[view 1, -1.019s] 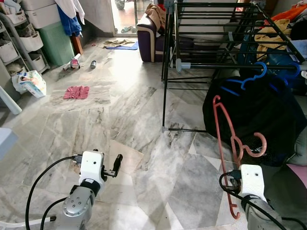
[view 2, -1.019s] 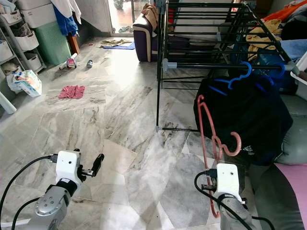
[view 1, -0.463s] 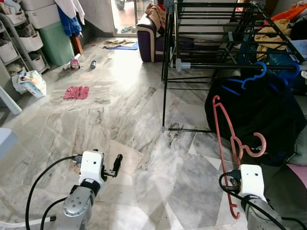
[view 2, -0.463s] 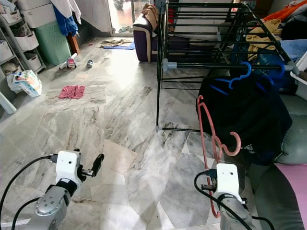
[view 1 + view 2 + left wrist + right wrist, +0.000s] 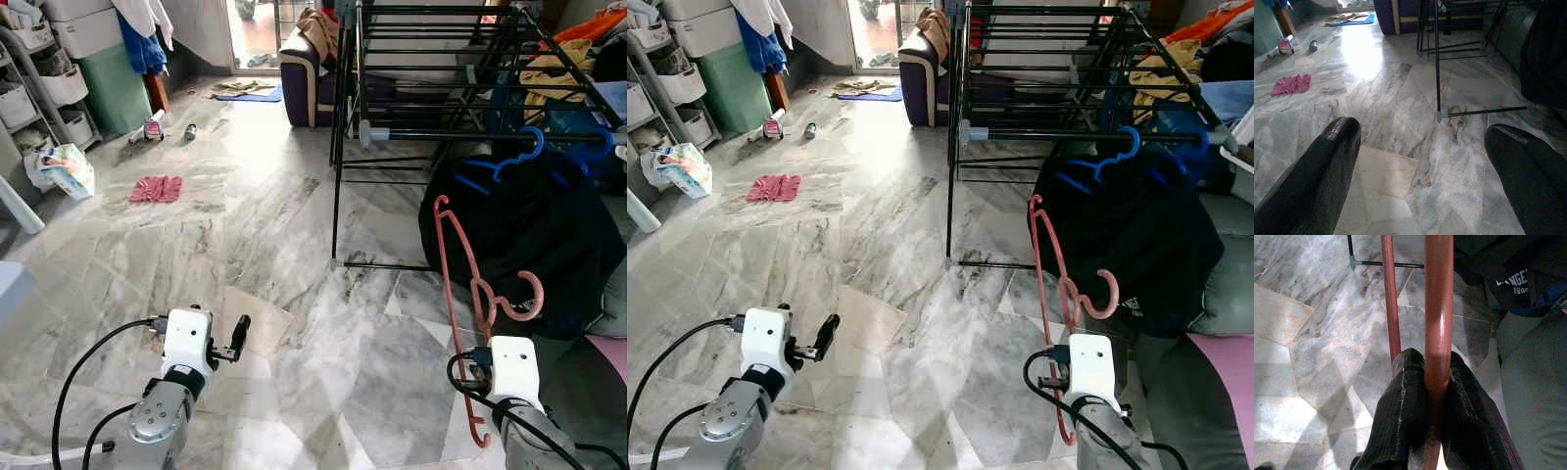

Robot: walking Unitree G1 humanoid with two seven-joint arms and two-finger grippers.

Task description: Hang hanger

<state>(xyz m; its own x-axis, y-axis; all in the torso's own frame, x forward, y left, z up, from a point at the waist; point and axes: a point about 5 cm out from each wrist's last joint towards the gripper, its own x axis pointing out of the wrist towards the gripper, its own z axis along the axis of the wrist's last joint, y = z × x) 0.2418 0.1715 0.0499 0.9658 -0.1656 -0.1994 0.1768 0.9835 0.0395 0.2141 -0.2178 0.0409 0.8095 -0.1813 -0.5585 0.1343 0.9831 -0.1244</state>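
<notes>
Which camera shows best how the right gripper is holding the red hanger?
The right wrist view: the right gripper is shut on the red hanger bar. The eye views show the hanger's whole shape above the wrist, not the grip.

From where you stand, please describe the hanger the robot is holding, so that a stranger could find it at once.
Start at the tall black metal drying rack on the right, where a dark garment hangs on a blue plastic hanger. Just in front of that garment, the right gripper is shut on the salmon-pink plastic hanger. Unlike the blue one, it is bare and stands on end, its hook pointing right.
</notes>
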